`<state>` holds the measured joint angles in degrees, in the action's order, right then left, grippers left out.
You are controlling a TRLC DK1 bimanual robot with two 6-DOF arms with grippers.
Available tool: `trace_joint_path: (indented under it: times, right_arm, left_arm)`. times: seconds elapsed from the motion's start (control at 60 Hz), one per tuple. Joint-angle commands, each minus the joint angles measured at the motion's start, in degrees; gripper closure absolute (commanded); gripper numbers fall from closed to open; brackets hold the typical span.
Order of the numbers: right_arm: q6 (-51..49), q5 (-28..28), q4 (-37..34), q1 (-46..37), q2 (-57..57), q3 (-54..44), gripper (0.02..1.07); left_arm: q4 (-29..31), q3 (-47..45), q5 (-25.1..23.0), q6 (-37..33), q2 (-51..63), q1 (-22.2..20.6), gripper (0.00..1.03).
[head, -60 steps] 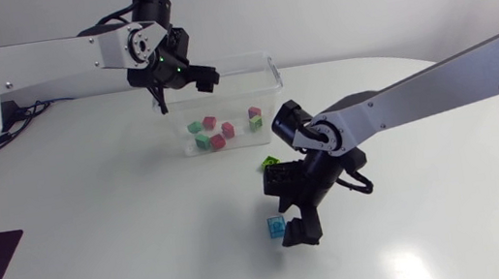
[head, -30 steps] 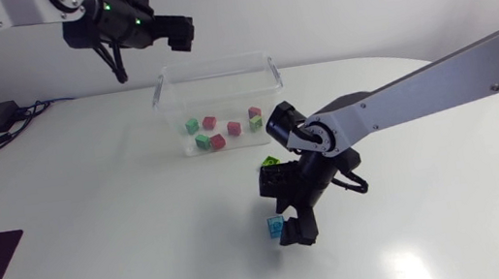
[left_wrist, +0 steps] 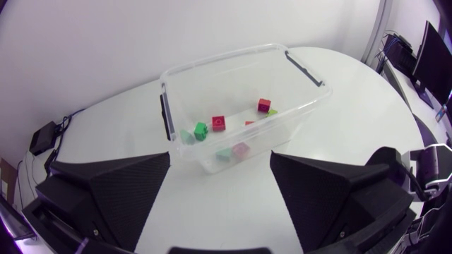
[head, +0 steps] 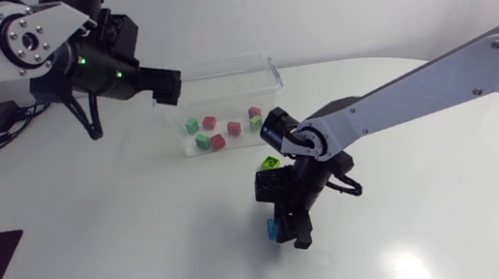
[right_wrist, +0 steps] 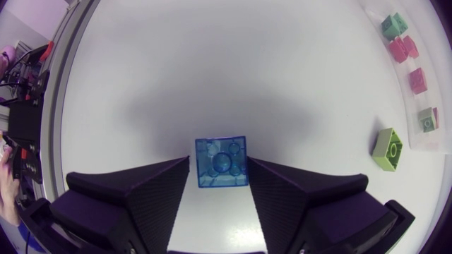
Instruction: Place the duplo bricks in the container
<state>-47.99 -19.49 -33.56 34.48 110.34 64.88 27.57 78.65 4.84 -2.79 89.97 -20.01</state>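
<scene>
Change: your right end effector (right_wrist: 218, 165) has closed its fingers onto blue brick (right_wrist: 221, 156). Brick sits on counter (head: 145, 232), well apart from container (head: 219, 62). Left end effector (left_wrist: 220, 158), apart and empty, has withdrawn beside container. Lift likely next.

Clear glossy plastic for the container (left_wrist: 308, 70), translucent shiny plastic for the blue brick (right_wrist: 221, 161), smooth white faintly sheened top on the table (head: 126, 235), matt black on the left gripper (left_wrist: 220, 159), satin silver-grey shell on the right arm (head: 418, 86).
</scene>
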Motion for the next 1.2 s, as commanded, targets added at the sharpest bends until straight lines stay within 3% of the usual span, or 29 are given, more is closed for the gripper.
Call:
trace_joint_path:
  times: [0.0, 0.55, 0.85, 1.183]
  right_arm:
    - [0.7, 0.1, -1.1, 0.6, 1.5, 1.1, 0.74]
    - [4.7, -0.1, -4.0, -5.0, -12.3, 1.8, 0.75]
    - [12.7, -0.5, -2.4, -8.6, -13.3, 11.3, 0.75]
    - [20.4, 2.5, -1.0, -9.8, -7.4, 24.7, 0.75]
  left_arm:
    - [0.5, -3.9, 0.3, -0.1, -4.1, -0.3, 0.04]
    - [0.4, -21.2, 0.5, -4.2, -11.1, -4.7, 0.04]
    - [0.2, -27.7, 0.5, -7.0, -13.0, -5.0, 0.05]
    - [0.2, -32.4, 0.5, -9.3, -18.2, -2.3, 0.05]
